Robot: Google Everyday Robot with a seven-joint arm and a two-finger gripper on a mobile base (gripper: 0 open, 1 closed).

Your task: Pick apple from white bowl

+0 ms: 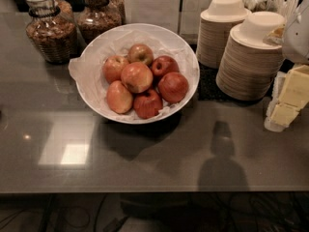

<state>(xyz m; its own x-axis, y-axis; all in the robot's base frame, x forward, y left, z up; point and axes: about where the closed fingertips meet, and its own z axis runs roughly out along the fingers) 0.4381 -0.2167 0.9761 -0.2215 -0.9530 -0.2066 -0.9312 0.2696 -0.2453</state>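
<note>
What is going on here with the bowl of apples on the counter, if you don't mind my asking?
A robot is meant to pick an apple from the white bowl, but nothing is being handled yet. The large orange-red apple sits on top of the pile, with six others around it on crinkled paper. What looks like the robot's hand is at the right edge, beside the stacked beige bowls and well away from the fruit.

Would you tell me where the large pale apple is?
Camera view, left of centre: the apple tops the pile in the white bowl, ringed by other apples; the gripper is at the right edge.
</note>
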